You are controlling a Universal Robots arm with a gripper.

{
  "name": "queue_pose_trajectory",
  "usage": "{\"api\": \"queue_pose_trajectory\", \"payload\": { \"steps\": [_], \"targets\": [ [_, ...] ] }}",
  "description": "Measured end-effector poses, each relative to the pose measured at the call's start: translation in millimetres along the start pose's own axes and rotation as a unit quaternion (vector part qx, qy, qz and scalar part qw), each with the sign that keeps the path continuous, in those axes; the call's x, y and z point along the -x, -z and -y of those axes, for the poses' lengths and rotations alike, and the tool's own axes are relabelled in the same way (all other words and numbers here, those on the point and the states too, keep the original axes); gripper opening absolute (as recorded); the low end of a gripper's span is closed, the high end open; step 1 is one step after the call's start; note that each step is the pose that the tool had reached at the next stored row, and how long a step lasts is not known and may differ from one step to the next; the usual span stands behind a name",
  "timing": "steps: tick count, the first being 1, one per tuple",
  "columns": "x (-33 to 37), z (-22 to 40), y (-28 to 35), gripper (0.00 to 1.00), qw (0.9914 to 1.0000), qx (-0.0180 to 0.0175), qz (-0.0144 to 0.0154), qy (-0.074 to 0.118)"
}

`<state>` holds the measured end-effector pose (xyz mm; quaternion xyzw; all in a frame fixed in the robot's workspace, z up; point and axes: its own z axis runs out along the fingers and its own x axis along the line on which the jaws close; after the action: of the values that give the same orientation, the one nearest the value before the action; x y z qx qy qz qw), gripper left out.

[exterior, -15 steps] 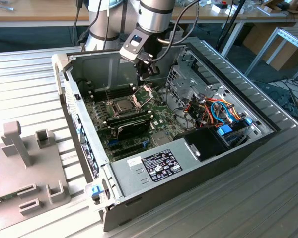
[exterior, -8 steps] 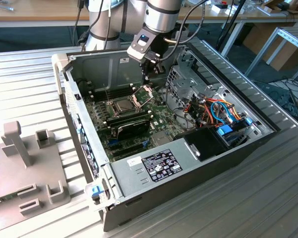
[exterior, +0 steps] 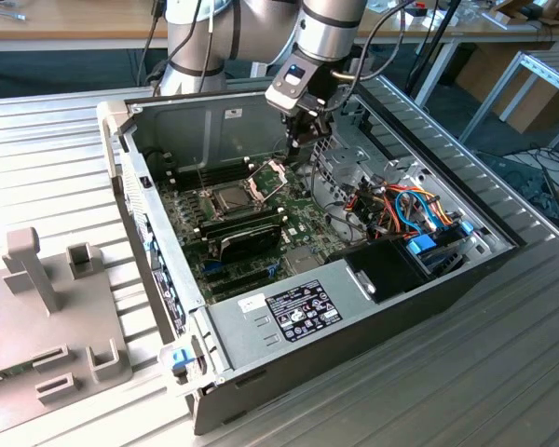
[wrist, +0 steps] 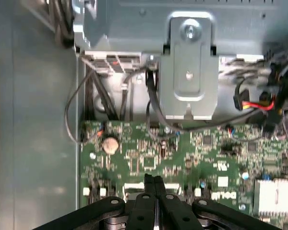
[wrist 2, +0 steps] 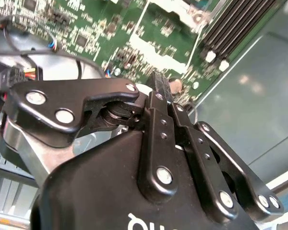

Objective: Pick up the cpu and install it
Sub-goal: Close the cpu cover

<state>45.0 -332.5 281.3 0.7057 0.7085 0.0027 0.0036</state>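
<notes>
gripper (exterior: 300,138) fingers (wrist: 150,187) pinched shut on nothing, cpu (exterior: 232,197) sits in the socket off to one side of them, socket frame (exterior: 271,173) flipped up beside the tips, probably to leave it uncovered

- Arm (exterior: 331,28): upper part cut off by the edge of the exterior view.
- Grey fixture (exterior: 47,326): cut off at the exterior view's left.
- Gripper (wrist: 154,179): body cut off in the first wrist view.
- Motherboard (wrist 2: 134,33): blurred, partly hidden behind the gripper.
- Socket (exterior: 235,197): contents too small to tell.
</notes>
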Motion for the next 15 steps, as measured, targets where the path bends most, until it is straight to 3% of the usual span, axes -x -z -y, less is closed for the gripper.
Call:
{"api": "queue_pose_trajectory", "payload": {
  "steps": [5, 15],
  "targets": [
    [0.1, -9.0, -8.3, 0.11, 1.0, 0.0, 0.0001, 0.0],
    [0.0, -10.0, -26.8, 0.11, 1.0, 0.0, 0.0, 0.0]
  ]
}}
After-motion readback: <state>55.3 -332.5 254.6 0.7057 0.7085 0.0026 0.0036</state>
